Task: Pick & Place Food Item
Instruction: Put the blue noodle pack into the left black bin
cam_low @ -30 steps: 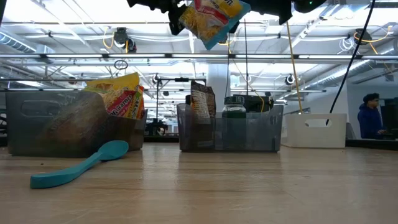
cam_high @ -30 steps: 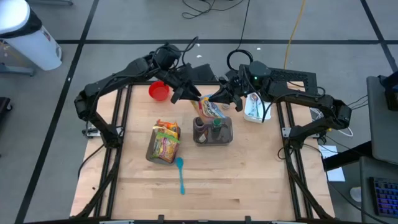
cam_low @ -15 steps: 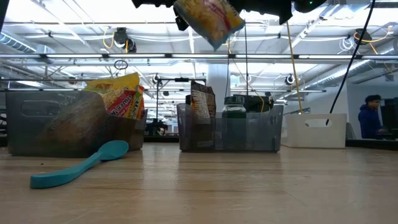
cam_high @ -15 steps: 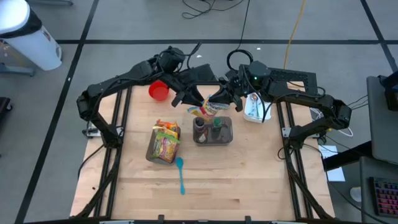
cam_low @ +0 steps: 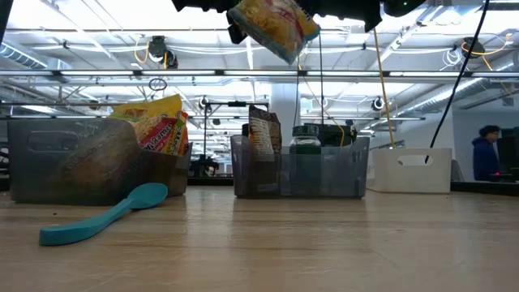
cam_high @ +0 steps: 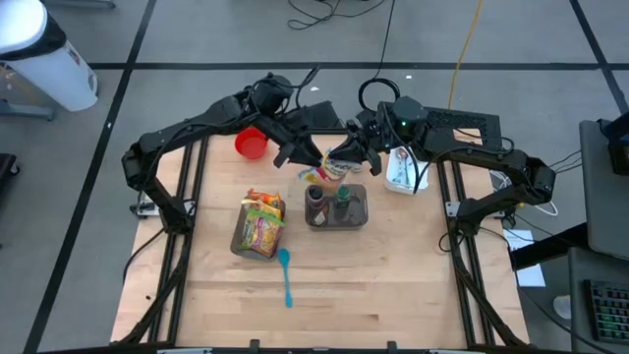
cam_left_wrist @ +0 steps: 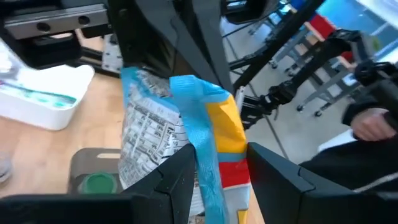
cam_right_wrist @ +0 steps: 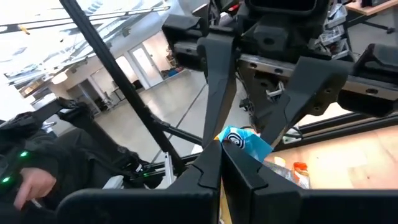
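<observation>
A yellow food packet [cam_high: 327, 174] with blue sealed edges hangs high over the clear bin [cam_high: 359, 211], between my two grippers. In the low view the packet [cam_low: 273, 24] shows at the top, well above the bin [cam_low: 324, 170]. My left gripper [cam_high: 307, 161] is part open around it from the table's left. My right gripper [cam_high: 343, 157] is shut on it from the right. In the bin stand a dark packet [cam_low: 263, 138] and a green-lidded jar [cam_high: 343, 196]. My left gripper has the packet between its two fingers [cam_left_wrist: 180, 180], which stand on either side of the blue sealed edge [cam_left_wrist: 202, 134]. It comes from the table's left, slanting slightly down. The packet is lifted clear and tilted. My right gripper is shut on a blue corner [cam_right_wrist: 244, 144] of the packet, just past its fingertips [cam_right_wrist: 211, 163]. It comes about level from the table's right. Its own fingers hide how much of the corner lies between them.
A second clear bin [cam_high: 241, 236] holding yellow packets stands left of the first. A teal spoon [cam_high: 285, 276] lies in front of it. A red cup [cam_high: 251, 145] sits at the far left and a white tray [cam_high: 400, 168] at the far right. The near half of the table is bare wood.
The packet has turned between the two grippers: in the low view its lower blue edge has swung toward the right, and it now hangs more steeply. My left gripper has tipped a little. My right gripper has kept its hold; my left is still part open.
</observation>
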Action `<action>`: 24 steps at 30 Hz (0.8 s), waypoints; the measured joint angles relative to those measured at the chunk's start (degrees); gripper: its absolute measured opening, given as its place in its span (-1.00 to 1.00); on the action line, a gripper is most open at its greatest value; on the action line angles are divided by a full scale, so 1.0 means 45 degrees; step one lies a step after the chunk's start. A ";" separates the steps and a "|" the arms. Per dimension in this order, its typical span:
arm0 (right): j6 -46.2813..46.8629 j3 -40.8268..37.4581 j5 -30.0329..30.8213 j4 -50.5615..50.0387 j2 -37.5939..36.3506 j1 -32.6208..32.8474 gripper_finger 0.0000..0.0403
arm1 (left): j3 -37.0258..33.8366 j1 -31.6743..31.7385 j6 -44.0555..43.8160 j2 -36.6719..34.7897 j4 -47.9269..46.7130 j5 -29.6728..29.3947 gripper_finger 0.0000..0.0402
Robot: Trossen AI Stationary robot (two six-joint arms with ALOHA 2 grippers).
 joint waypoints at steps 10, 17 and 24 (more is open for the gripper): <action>-0.0238 0.0000 0.0947 -0.0050 0.0010 -0.0003 -1.00 | 0.0003 -0.0079 0.0421 0.0000 -0.0466 -0.1030 -0.24; -0.0238 0.0000 0.0972 -0.0029 0.0010 -0.0005 -1.00 | 0.0002 -0.0079 0.0550 0.0000 -0.0457 -0.1684 -0.25; -0.0340 0.0000 0.1274 -0.0078 0.0010 -0.0005 -1.00 | 0.0002 -0.0040 0.0694 0.0000 -0.0457 -0.1952 -0.50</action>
